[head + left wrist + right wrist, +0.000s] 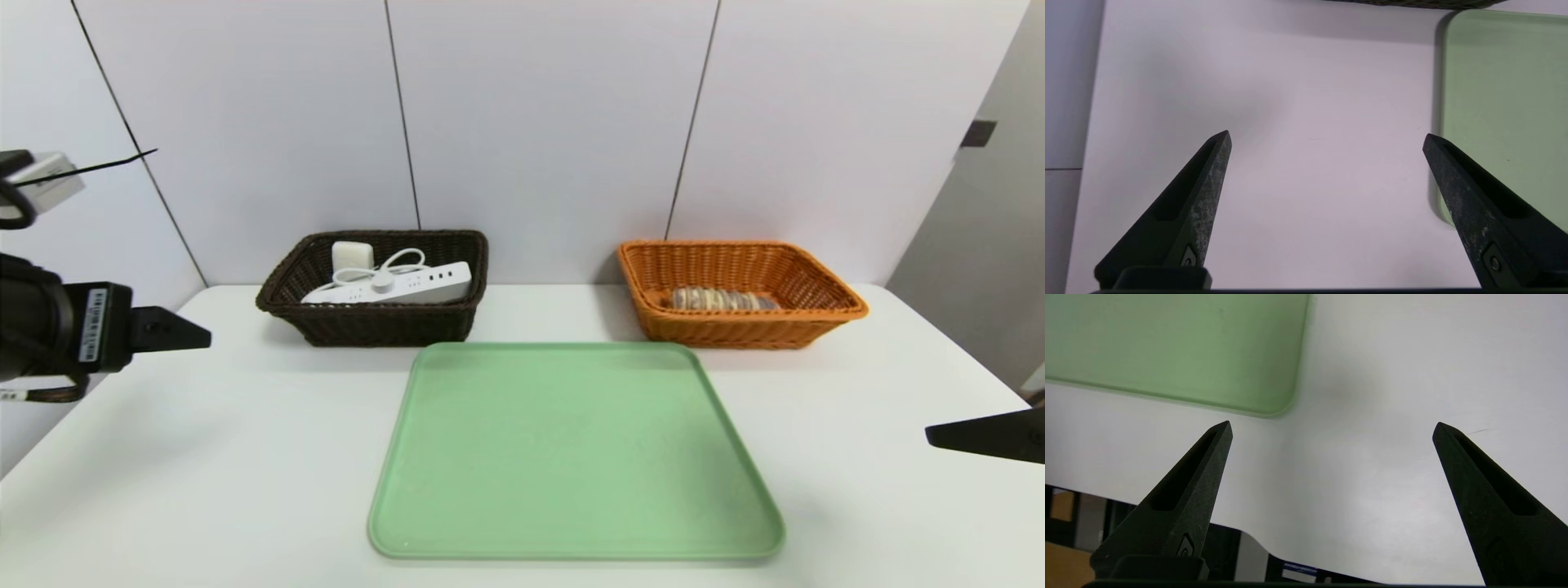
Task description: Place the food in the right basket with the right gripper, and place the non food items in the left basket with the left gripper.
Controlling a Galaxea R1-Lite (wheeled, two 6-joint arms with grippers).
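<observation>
The dark brown left basket (282, 298) holds a white power strip (408, 284) with its coiled cable and a white square block (353, 254). The orange right basket (824, 314) holds a wrapped food item (722, 299). The green tray (571, 457) between them lies bare. My left gripper (1327, 136) hovers open over the table left of the tray, holding nothing; in the head view it shows as the left gripper (192, 333). My right gripper (1332, 426) hangs open and empty near the table's front right, close to the tray's corner (1280, 404); the head view shows the right gripper (939, 435) at the right edge.
A white table (204, 457) carries everything, and a white panelled wall (539, 122) rises right behind the baskets. The table's front edge (1216, 522) lies below my right gripper.
</observation>
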